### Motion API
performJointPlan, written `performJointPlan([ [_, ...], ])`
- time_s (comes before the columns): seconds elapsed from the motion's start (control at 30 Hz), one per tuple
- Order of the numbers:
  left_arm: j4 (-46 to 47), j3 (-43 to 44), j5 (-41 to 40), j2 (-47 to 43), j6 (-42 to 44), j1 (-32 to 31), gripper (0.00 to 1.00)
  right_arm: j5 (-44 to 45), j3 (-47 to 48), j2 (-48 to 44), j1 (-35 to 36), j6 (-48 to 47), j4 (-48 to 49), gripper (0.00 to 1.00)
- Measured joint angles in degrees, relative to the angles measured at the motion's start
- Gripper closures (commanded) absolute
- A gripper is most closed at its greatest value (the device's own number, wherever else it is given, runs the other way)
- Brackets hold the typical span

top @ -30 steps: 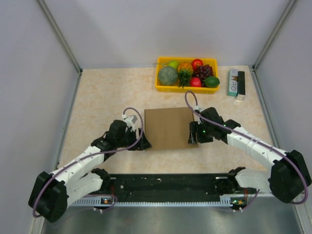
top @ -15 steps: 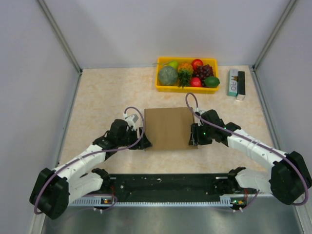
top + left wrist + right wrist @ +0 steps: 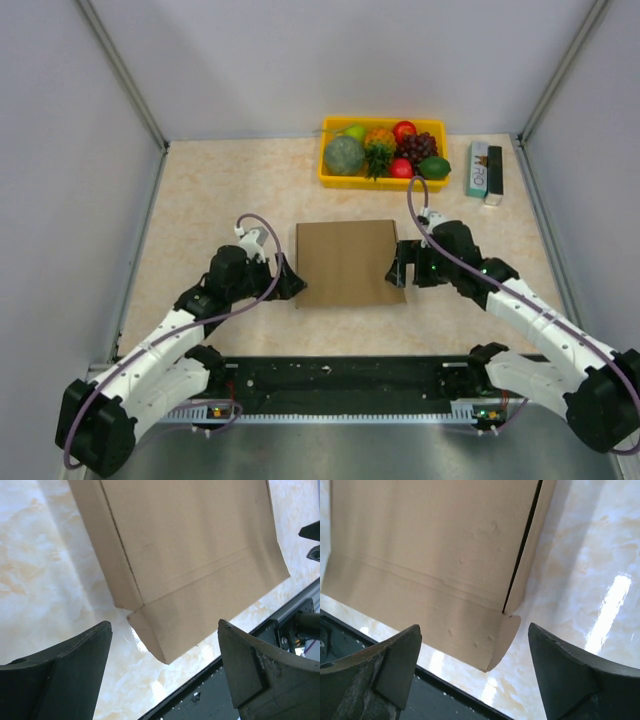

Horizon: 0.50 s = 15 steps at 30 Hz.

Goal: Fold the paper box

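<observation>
The paper box is a flat brown cardboard rectangle lying in the middle of the table. It also shows in the left wrist view and in the right wrist view, each with its near corner flap. My left gripper is open and empty just off the box's near left corner, not touching it. My right gripper is open and empty just off the box's right edge near its near corner. Both pairs of jaws stand wide apart with the box corner between them at a distance.
A yellow tray of fruit stands at the back of the table. A small green-white-black carton lies to its right. The black rail of the arm bases runs along the near edge. Grey walls close both sides.
Both grippers have let go of the box and drawn back from it: both have risen a little. The box lies flat, in the same place.
</observation>
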Motion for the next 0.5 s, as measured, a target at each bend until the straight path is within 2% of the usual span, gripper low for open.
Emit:
performJointPlan([
  [0.13,2.3,-0.1,1.0,1.9,-0.4,3.7,0.1,-3.3,-1.9,-0.2,-6.1,0.2,5.1,0.1],
  [0.2,6.4,-0.9,3.1,4.5,-1.7,5.7,0.11,-5.8,-4.3,0.3,-8.9,0.9,8.0,0.1],
  [0.5,18.3,-3.4,12.9,15.9,-7.0,7.0,0.12,-14.0,-10.7,5.4,-10.2,2.1,19.0,0.11],
])
